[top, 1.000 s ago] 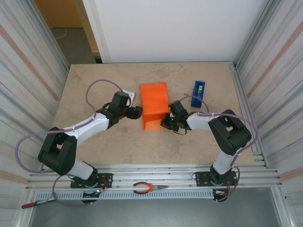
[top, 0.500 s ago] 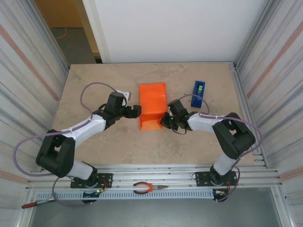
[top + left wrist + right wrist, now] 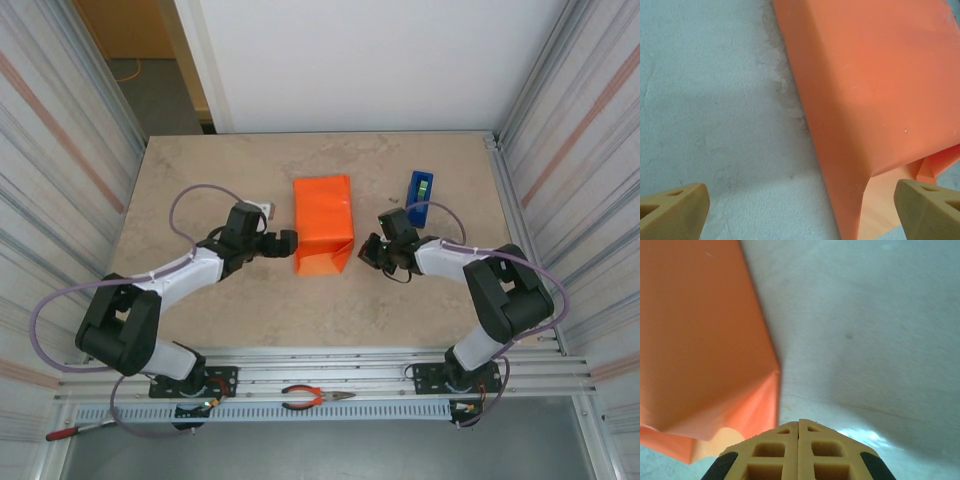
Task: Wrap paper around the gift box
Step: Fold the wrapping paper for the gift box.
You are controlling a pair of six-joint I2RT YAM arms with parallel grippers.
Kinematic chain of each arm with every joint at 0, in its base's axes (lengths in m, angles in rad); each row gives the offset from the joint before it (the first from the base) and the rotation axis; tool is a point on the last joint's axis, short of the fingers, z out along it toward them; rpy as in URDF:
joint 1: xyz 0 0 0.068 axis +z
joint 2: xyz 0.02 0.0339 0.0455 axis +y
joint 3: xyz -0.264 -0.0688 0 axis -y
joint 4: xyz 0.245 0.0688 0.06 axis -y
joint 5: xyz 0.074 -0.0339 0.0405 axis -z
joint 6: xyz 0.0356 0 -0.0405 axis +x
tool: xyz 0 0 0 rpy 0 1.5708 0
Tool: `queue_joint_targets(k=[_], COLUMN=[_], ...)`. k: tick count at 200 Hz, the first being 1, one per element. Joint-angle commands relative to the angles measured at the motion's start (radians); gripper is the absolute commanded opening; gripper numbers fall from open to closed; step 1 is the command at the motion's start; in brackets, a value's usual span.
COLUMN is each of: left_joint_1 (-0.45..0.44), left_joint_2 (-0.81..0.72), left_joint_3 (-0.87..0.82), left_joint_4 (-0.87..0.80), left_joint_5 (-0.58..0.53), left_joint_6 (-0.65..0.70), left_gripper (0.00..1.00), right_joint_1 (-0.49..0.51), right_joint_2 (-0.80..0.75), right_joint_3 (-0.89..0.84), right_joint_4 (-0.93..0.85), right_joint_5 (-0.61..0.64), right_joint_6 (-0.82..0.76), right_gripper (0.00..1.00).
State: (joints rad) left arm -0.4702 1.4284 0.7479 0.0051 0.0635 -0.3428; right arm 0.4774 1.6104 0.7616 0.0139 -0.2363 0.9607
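While looking down from the top camera, seeing the paper [image 3: 323, 222] folded into a bright orange sleeve lying mid-table [image 3: 200, 180], long axis running far-to-near, near end tipping slightly left. Judging the gift box to be sitting inside; not managing to tell box from wrap by colour. Finding the left gripper [image 3: 289, 240] just beside the sleeve's left near edge, jaws spread wide, sleeve lying to its right. Finding the right gripper [image 3: 367, 252] off the right near corner with a small gap, fingers pressed together, pinching nothing. Rating the left as marginally nearer. Spotting the blue tape dispenser [image 3: 420, 197] beyond the right gripper, apart from the sleeve.

Switching to left wrist: seeing left gripper [image 3: 802, 212] straddling bare table and the sleeve's side wall, paper [image 3: 880, 85] smooth and matte, one crisp fold line, end gaping open by the right fingertip.

Switching to right wrist: seeing right gripper [image 3: 799, 447] closed, aiming at the paper [image 3: 700, 340] corner flap, open end showing loose and unfolded. Judging end folds as not yet done.
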Motion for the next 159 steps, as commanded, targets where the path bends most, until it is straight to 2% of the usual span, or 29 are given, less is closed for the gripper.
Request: queue_joint_targets(k=[1, 46, 117, 159], left_joint_1=[0.01, 0.01, 0.011, 0.012], left_joint_2=[-0.041, -0.039, -0.032, -0.06], left_joint_3=[-0.018, -0.024, -0.045, -0.088], left_joint_4=[0.015, -0.001, 0.021, 0.031], left_joint_5=[0.01, -0.009, -0.024, -0.054], left_joint_6=[-0.021, -0.03, -0.086, -0.145], left_gripper=[0.96, 0.99, 0.99, 0.99], right_joint_1=[0.017, 0.039, 0.076, 0.122], right_joint_2=[0.035, 0.084, 0.046, 0.092], right_joint_3=[0.067, 0.131, 0.069, 0.078], right_joint_4=[-0.001, 0.001, 0.006, 0.035], right_joint_5=[-0.014, -0.023, -0.012, -0.008], right_joint_6=[-0.008, 0.001, 0.01, 0.029], right_gripper=[0.0, 0.0, 0.0, 0.0])
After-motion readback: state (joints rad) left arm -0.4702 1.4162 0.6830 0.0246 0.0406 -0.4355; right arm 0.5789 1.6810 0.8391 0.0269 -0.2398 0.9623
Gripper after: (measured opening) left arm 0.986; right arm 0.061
